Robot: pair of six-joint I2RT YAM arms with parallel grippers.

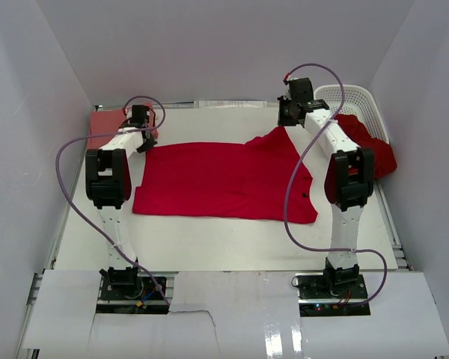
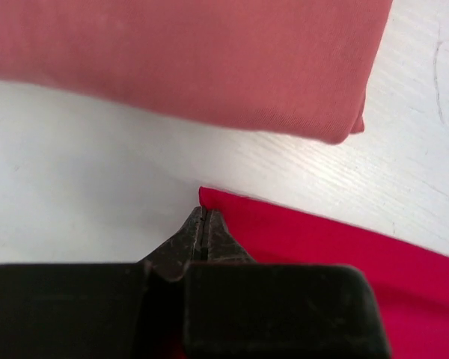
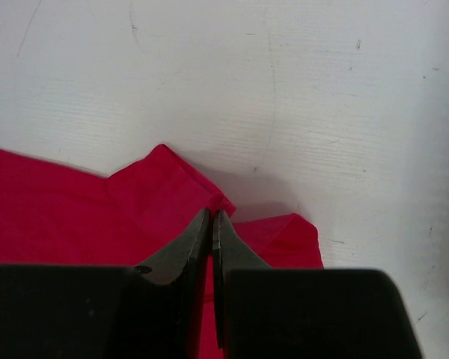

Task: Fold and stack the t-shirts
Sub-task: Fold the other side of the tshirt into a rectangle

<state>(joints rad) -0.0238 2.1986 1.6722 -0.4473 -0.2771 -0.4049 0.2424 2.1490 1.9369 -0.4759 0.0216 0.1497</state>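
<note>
One crimson t-shirt [image 1: 224, 179] lies spread flat in the middle of the table [image 1: 209, 239], and you have both pincers on its far edge. Your left gripper [image 2: 204, 217] is pressed together on the far-left corner, pinching the cloth. Your right gripper [image 3: 212, 218] is pinched on a bunched fold at the far-right corner. The folded salmon-pink t-shirt [image 1: 106, 126] sits far left, just beyond your left gripper. The white basket [image 1: 344, 91] at the far right holds more crimson cloth [image 1: 374, 149], which spills over its near rim.

Part of the red shirt [image 2: 344, 262] sits hidden under my left pincer [image 2: 203, 212]; the salmon shirt [image 2: 209, 60] runs off my frame.
</note>
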